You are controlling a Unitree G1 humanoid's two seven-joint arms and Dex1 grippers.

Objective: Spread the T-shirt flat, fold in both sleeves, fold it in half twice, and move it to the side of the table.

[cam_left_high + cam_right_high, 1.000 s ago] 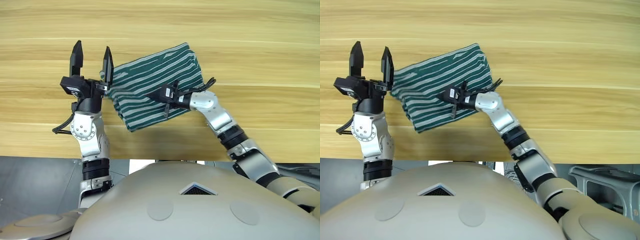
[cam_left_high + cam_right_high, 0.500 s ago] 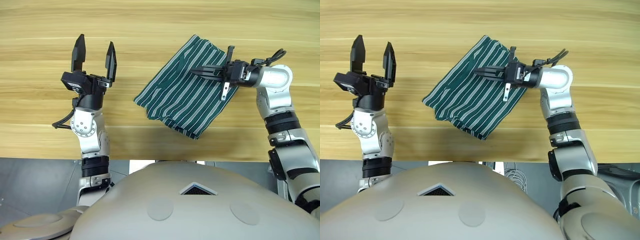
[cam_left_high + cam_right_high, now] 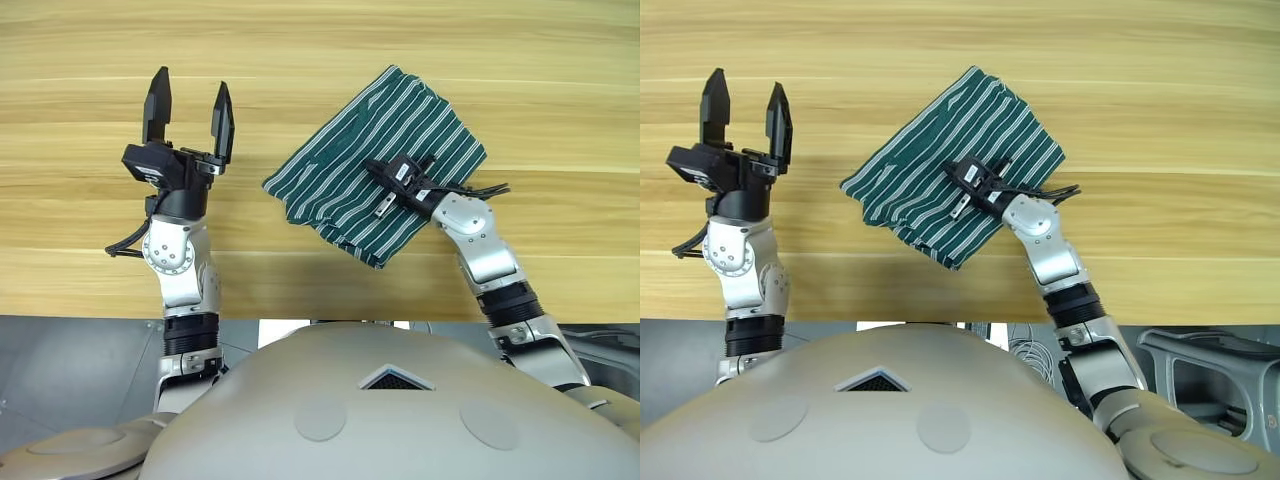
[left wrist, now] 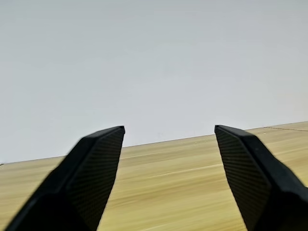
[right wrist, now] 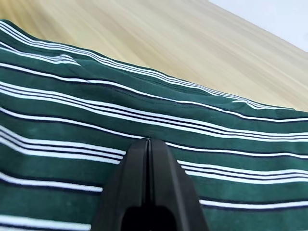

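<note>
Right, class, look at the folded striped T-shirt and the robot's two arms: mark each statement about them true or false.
1. The T-shirt lies folded on the wooden table. True.
2. The left jaws are shut. False: they stand open and empty.
3. The right jaws are shut, over the T-shirt. True.
4. The T-shirt is plain red. False: it is dark green with white stripes.
5. The left jaws touch the T-shirt. False: they are apart from it, to its left.

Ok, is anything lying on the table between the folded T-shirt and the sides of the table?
Nothing visible does. The T-shirt lies folded on the table, with plain wood to both sides of it. The right gripper rests shut on top of it; the left gripper is raised apart, open.
</note>
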